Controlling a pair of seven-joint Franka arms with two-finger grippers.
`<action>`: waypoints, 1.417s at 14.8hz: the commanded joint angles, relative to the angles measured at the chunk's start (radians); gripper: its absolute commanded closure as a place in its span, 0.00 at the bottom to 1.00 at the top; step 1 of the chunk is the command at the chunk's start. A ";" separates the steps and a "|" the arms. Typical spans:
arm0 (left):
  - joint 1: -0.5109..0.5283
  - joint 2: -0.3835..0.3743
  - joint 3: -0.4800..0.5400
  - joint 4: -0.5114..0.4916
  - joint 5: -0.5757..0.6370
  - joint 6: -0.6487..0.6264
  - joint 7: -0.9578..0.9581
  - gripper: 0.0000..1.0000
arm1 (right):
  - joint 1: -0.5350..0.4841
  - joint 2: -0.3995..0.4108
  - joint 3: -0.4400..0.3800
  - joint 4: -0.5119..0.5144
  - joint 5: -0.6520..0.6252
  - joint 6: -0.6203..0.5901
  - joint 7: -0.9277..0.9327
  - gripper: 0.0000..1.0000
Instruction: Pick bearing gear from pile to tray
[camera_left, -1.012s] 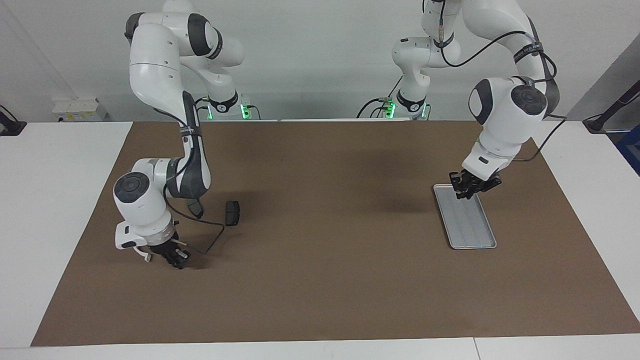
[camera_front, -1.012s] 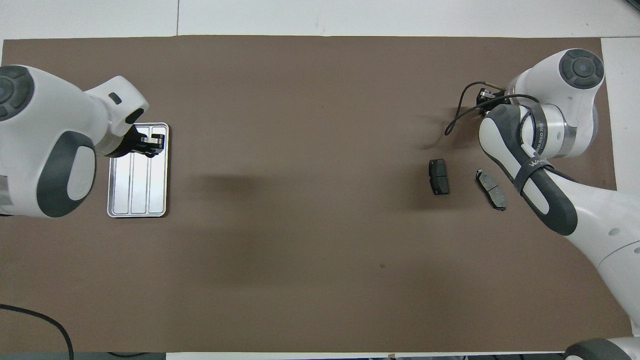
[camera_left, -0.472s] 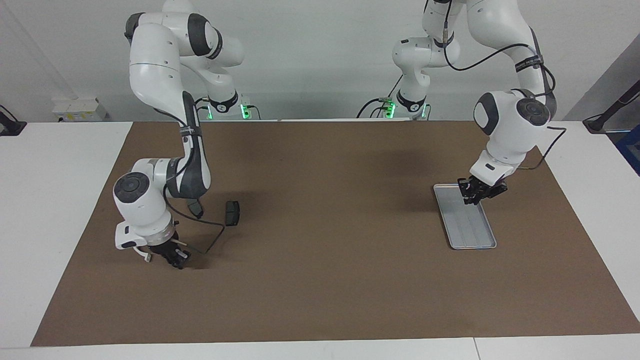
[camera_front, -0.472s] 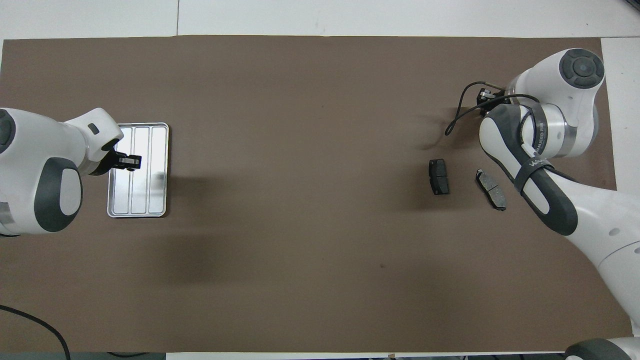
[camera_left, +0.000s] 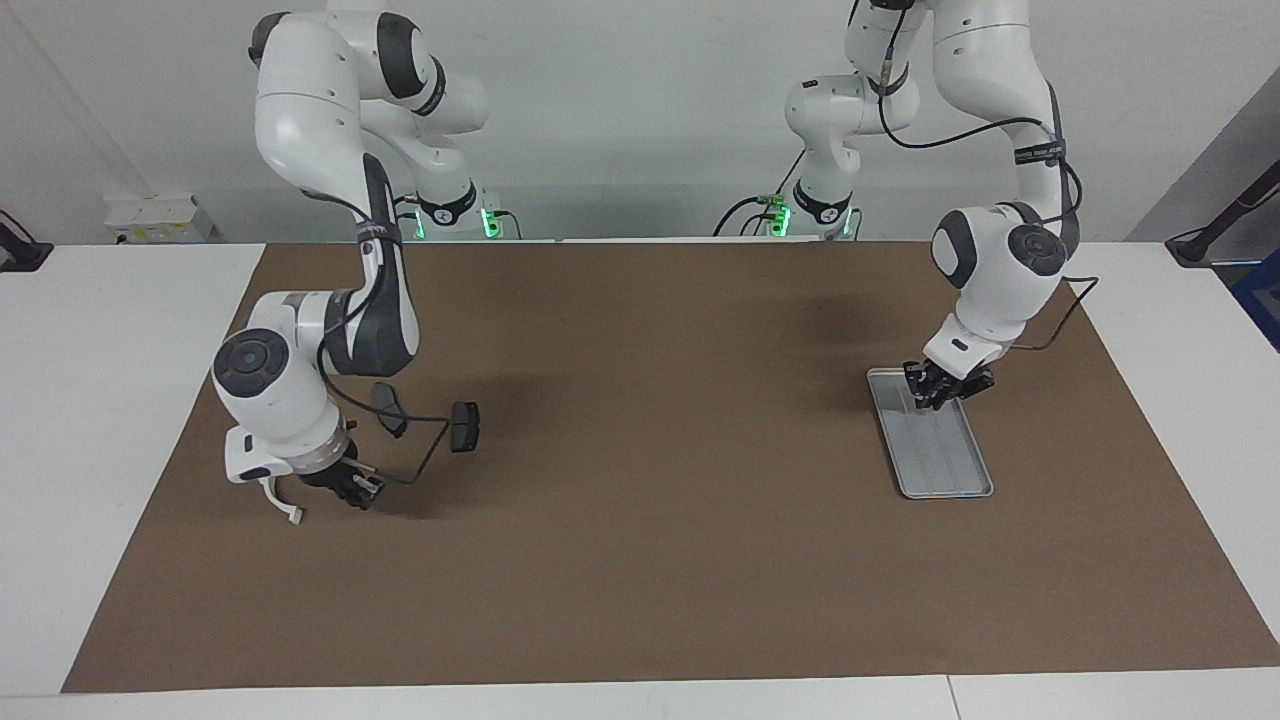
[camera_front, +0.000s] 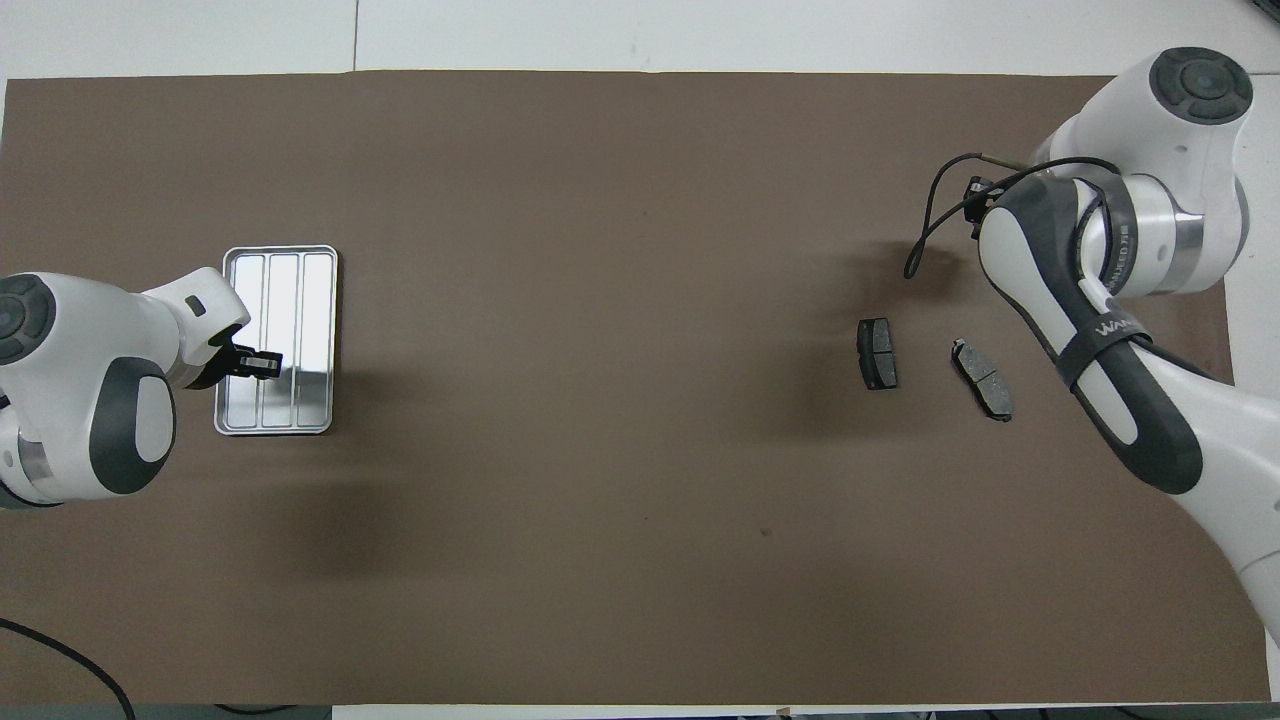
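We find the left claw low over the tray, the right claw beside two brake pads; both claws are partly closed. No bearing gear discernible.

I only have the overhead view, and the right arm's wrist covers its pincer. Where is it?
Observer: The right pincer hangs low over the mat, seemingly just off it, not over the brake pads.
Operator: Anything near it?
Observer: A white curved piece shows beside it. Whether it lies on the mat, I cannot tell.
Operator: How high is the left pincer?
Observer: The left pincer is low over the tray, toward its end nearer the robots. I cannot tell whether they touch.
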 joint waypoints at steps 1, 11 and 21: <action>0.011 -0.011 -0.006 -0.061 -0.013 0.086 0.018 1.00 | 0.032 -0.083 0.010 0.000 -0.014 -0.098 -0.023 1.00; -0.024 0.014 -0.009 -0.064 -0.013 0.111 -0.057 1.00 | 0.279 -0.200 0.015 0.080 0.078 -0.310 0.300 1.00; -0.048 0.018 -0.006 -0.045 -0.013 0.097 -0.056 0.00 | 0.550 -0.194 0.035 -0.033 0.080 -0.139 0.802 1.00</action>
